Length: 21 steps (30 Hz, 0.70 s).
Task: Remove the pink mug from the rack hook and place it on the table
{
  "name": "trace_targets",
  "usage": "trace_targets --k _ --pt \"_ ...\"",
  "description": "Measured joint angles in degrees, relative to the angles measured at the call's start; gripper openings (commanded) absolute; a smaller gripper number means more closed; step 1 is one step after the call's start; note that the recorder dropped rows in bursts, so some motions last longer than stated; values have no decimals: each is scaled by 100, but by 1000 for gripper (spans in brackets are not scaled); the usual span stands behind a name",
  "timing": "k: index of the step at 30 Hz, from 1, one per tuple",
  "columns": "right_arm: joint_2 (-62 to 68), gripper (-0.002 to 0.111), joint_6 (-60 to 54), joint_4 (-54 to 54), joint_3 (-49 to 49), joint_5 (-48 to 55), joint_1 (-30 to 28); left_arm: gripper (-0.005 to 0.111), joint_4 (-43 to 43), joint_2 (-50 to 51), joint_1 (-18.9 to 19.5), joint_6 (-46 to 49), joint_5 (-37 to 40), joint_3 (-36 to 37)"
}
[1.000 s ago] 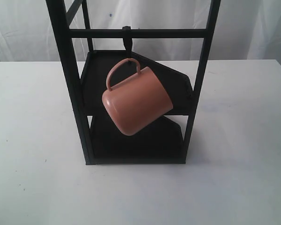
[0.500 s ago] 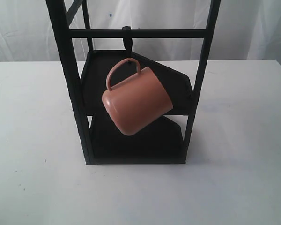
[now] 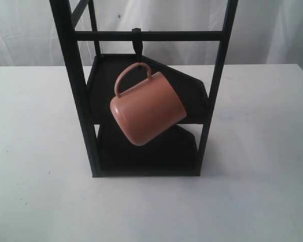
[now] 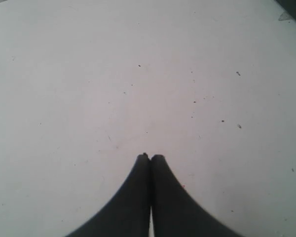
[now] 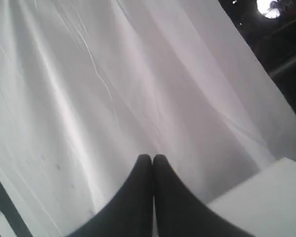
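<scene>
Mug (image 3: 146,112) tilts mid-frame because its handle hangs on the hook (image 3: 137,44). Left claw (image 4: 149,156), right claw (image 5: 152,156): closed, empty.

White creased curtain (image 3: 272,30) as backdrop, bright light (image 5: 271,6) past its edge.

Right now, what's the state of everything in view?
salmon-pink ceramic mug: hanging by its handle, tilted
small black metal hook: carrying the mug's handle
black metal-frame rack: upright on the white matte table
left end effector: shut, empty
right end effector: shut, empty
</scene>
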Motion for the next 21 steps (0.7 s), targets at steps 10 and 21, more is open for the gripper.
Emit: trace_targets --k 10,21 --pt "340 0 -353 -18 -888 1327 0 0 0 0 0 0 0 0" --pt "3534 0 -1253 548 -1433 2705 151 0 0 0 0 0 0 0"
